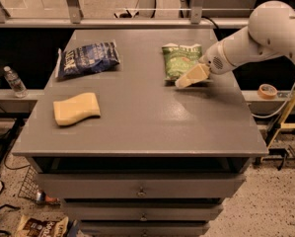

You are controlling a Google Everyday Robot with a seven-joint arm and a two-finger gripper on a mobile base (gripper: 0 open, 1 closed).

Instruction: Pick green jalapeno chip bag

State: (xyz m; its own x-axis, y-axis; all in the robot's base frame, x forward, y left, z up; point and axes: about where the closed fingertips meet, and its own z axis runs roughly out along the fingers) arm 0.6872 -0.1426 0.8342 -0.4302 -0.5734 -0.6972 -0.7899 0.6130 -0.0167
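Observation:
The green jalapeno chip bag [179,59] lies flat on the grey table [137,117], at the back right, with a pale band along its far edge. My gripper [187,79] comes in from the right on a white arm and hangs low over the bag's near right corner, its pale fingers pointing down and left. Nothing is held in it.
A dark blue chip bag [87,59] lies at the back left. A pale yellow sponge-like block [76,108] lies at the front left. A water bottle [14,82] stands left of the table and a tape roll [268,90] lies to the right. Drawers sit under the tabletop.

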